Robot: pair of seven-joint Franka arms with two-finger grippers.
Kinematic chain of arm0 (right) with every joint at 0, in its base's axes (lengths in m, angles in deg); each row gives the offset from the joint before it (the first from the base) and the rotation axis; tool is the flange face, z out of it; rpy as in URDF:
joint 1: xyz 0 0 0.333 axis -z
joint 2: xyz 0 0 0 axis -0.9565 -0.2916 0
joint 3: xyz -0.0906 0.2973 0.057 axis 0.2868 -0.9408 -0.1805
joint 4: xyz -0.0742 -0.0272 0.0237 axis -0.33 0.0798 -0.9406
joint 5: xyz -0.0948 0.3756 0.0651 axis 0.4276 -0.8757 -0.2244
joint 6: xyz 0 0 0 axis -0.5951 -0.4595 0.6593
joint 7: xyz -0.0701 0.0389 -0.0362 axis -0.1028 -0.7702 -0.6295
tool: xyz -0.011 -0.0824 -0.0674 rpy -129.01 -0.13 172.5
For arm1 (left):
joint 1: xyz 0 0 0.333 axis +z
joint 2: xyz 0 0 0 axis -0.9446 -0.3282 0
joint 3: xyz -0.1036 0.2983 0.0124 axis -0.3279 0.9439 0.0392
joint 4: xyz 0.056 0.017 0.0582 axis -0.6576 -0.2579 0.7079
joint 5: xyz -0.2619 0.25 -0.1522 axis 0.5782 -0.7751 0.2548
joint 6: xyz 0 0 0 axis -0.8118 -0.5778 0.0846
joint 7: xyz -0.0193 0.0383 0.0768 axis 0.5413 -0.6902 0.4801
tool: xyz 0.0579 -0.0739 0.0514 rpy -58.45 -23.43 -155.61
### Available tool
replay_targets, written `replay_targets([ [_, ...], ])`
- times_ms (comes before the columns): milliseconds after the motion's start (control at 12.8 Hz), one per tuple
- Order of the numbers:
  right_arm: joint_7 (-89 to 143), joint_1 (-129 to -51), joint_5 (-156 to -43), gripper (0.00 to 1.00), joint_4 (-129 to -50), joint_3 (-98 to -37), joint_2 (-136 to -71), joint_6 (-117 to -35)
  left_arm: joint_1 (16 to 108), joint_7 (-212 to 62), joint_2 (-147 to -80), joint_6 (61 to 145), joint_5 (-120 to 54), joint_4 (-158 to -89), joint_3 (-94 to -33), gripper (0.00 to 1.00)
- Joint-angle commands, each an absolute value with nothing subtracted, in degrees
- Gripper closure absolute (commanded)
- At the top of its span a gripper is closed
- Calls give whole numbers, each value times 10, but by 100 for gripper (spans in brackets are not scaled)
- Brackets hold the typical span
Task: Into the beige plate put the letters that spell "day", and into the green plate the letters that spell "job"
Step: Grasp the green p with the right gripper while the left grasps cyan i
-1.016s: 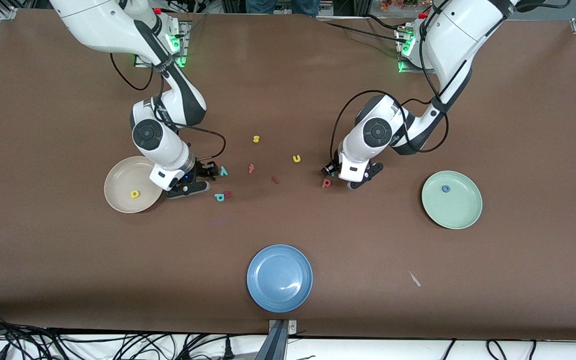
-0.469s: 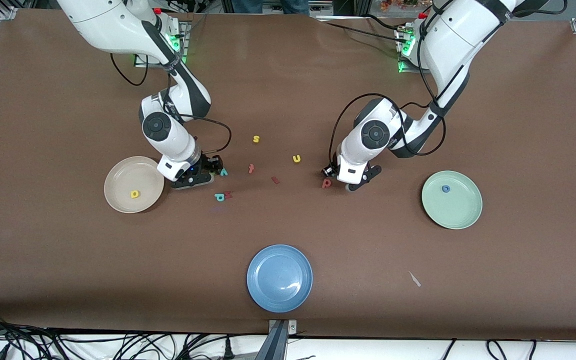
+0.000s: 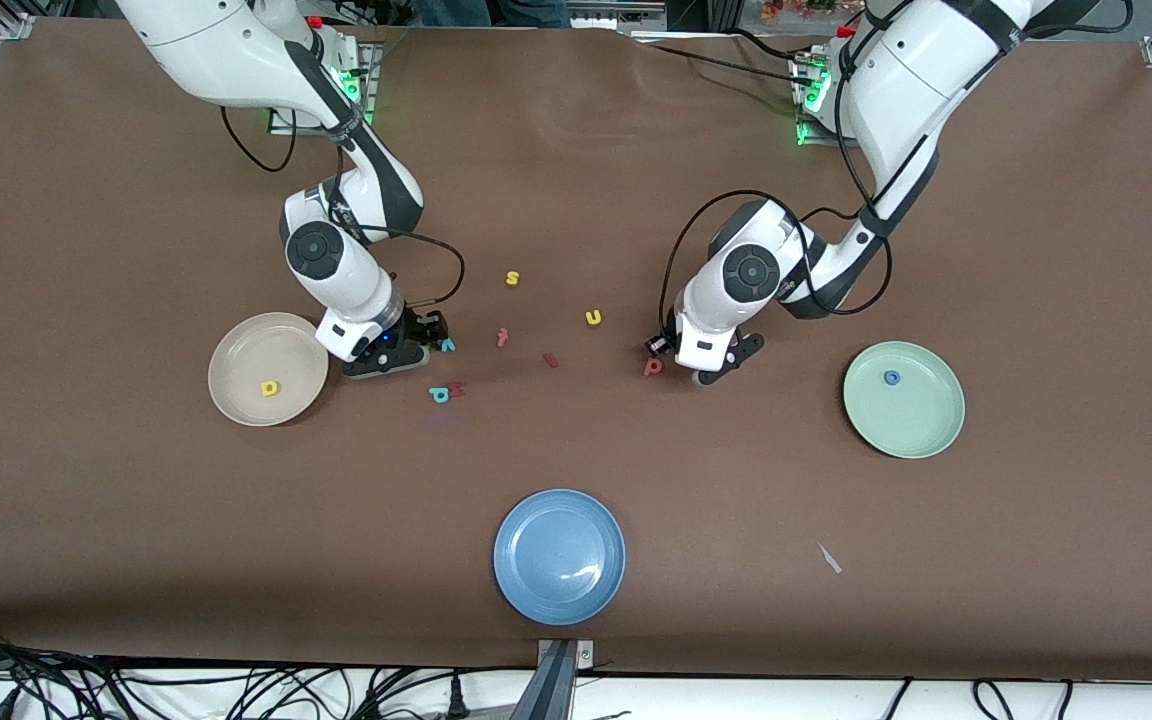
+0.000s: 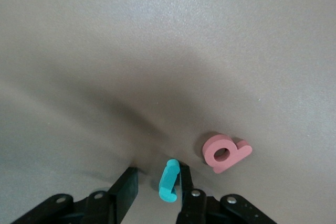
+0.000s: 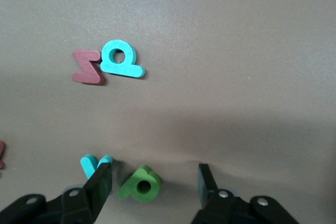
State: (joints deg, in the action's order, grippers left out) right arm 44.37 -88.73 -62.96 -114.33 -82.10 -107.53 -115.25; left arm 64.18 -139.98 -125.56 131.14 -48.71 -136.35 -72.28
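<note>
My left gripper (image 4: 152, 195) has narrowed around the teal "j" (image 4: 169, 180) on the table beside the salmon "b" (image 4: 224, 152), not yet clamping, while my right gripper (image 5: 155, 184) straddles the green "a" (image 5: 139, 184), fingers apart, near the beige plate (image 3: 241, 372).

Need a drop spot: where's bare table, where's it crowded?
Free: bare table between blue plate and green plate, also between blue plate and beige plate. Crowded: the loose letters mid-table, farther from the camera than the blue plate.
</note>
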Motion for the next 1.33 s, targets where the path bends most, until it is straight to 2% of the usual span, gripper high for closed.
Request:
replay_targets([
  [0,454,-887,-607,26,-1149,-823,-1085,-1182,636,-1414,-1268,1314,-510,-1352,-719,79],
  [234,455,-887,-607,27,-1156,-823,-1088,-1193,630,-1421,-1268,1314,-510,-1352,-720,80],
  [312,454,-887,-607,29,-1161,-823,-1088,-1200,630,-1421,-1268,1314,-510,-1352,-720,84],
  [391,455,-887,-607,31,-1166,-823,-1088,-1205,630,-1421,-1268,1313,-511,-1352,-719,95],
  [469,454,-887,-607,31,-1170,-823,-1087,-1212,630,-1420,-1268,1313,-511,-1351,-720,100],
  [703,454,-887,-607,40,-1189,-823,-1083,-1226,635,-1416,-1260,1296,-511,-1351,-720,100],
  [938,454,-887,-607,46,-1192,-823,-1081,-1226,675,-1393,-1198,1213,-511,-1334,-724,100],
  [1250,456,-887,-607,46,-1217,-823,-1062,-1226,771,-1269,-1137,1057,-504,-1307,-728,100],
])
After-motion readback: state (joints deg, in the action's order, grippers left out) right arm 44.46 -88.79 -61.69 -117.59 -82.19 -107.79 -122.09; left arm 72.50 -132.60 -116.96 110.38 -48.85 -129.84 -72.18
